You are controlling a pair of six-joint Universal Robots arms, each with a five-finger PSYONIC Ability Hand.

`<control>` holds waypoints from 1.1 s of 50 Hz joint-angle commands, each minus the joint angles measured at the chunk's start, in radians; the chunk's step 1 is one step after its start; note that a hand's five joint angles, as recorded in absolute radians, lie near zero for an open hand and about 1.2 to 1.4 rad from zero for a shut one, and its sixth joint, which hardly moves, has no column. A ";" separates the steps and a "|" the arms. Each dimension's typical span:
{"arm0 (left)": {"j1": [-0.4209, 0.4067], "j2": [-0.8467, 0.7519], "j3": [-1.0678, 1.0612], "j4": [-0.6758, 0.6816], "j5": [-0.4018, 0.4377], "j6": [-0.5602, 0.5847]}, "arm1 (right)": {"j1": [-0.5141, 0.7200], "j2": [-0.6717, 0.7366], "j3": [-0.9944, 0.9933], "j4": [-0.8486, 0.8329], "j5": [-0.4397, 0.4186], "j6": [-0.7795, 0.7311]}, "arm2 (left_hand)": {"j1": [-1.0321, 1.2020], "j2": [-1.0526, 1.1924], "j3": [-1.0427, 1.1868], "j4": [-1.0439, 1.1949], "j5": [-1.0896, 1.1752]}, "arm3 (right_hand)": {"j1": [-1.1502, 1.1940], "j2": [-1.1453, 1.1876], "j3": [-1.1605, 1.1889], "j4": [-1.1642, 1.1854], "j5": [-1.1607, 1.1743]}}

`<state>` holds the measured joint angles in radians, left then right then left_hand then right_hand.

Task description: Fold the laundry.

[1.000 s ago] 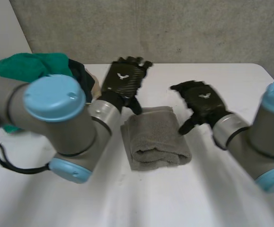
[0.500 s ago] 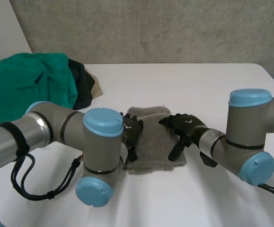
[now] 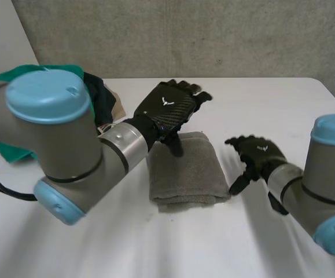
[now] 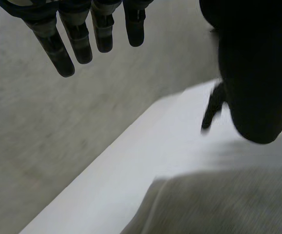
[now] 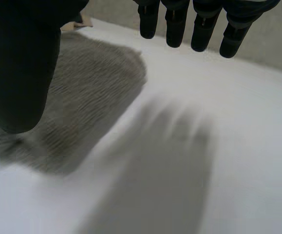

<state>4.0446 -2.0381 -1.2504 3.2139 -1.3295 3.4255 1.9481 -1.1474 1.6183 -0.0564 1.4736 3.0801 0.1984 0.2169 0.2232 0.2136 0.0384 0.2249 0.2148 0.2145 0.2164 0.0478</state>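
Both hands have lifted off the folded grey towel (image 3: pixel 187 171) since half a second ago. The white table (image 3: pixel 271 98) carries a green laundry pile (image 3: pixel 14 152) at its far left, and the towel lies at its middle. Over the towel's far left corner hovers the left hand (image 3: pixel 167 107), fingers straight, holding nothing. Just right of the towel, apart from it, the right hand (image 3: pixel 258 153) is loosely spread and empty.

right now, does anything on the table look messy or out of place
Nothing is spilled or damaged. The folded grey towel lies neat. Only the heap of green cloth and a dark garment behind the left arm is crumpled, unfolded.
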 commanded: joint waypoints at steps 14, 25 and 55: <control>0.036 0.058 -0.023 -0.002 0.211 -0.170 | 0.080 0.152 0.019 -0.126 -0.095 0.215 | 0.050 0.032 0.026 0.035 0.036 | 0.024 0.034 0.035 0.033 0.027; 0.036 0.058 -0.030 0.000 0.213 -0.170 | 0.115 0.216 -0.043 -0.157 -0.079 0.265 | 0.053 0.035 0.028 0.038 0.039 | 1.091 1.101 1.101 1.100 1.094; 0.039 0.064 0.002 0.015 0.213 -0.173 | -0.326 0.543 -0.795 -0.119 0.160 0.359 | 0.050 0.032 0.026 0.035 0.036 | 1.171 1.181 1.182 1.180 1.174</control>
<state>4.0857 -1.9764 -1.2600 3.2227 -1.1167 3.2521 1.7047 -0.7327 1.0565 -0.2373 1.6043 3.4183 0.1984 0.2175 0.2232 0.2152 0.0415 0.7930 0.9521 0.9123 1.1980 1.0022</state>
